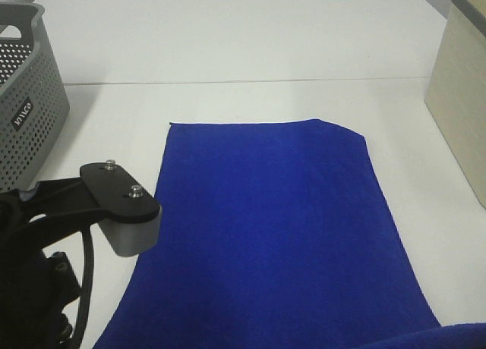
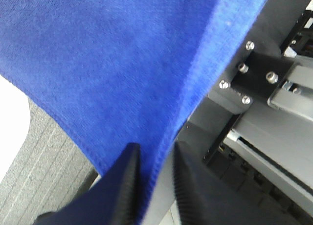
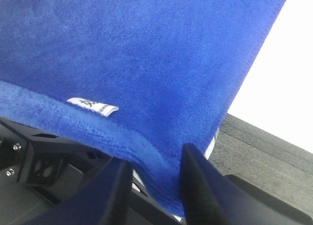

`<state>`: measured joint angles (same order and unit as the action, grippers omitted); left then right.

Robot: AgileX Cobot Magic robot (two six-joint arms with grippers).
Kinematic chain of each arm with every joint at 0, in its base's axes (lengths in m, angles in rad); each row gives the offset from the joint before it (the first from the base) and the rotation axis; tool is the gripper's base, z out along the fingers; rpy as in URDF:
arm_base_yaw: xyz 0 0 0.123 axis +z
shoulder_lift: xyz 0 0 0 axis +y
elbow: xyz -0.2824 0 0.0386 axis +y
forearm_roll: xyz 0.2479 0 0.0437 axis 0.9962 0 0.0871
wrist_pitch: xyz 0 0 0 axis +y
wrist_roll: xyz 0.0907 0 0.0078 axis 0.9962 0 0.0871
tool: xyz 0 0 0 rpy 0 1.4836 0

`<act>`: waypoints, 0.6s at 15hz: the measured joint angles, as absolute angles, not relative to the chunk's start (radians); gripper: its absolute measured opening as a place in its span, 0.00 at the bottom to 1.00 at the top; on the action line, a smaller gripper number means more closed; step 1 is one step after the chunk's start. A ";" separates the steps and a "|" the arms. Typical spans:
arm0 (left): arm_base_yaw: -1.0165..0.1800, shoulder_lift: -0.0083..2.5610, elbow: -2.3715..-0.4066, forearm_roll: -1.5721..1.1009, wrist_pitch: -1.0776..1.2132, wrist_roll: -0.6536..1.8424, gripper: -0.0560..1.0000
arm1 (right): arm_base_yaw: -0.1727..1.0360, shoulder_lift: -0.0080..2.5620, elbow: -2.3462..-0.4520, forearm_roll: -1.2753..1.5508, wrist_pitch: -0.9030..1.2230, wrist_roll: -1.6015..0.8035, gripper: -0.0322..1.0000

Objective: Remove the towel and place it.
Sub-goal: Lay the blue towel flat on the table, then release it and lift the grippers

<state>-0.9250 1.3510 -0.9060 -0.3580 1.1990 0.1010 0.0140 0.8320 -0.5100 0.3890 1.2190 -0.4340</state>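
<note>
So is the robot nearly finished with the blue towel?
Nearly. Done: the towel lies spread on the table, outside the grey basket. In hand: its near edge sits between the fingers of the left end effector and right end effector. Left, probably: freeing it and backing away.
</note>
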 joint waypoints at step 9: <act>-0.925 1.351 -0.906 -0.358 1.212 0.101 0.40 | 0.013 0.832 -0.510 0.386 1.216 -0.355 0.59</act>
<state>-0.9250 1.3510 -0.9060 -0.3580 1.2120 0.1010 0.0130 0.8320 -0.5100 0.3860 1.2160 -0.3550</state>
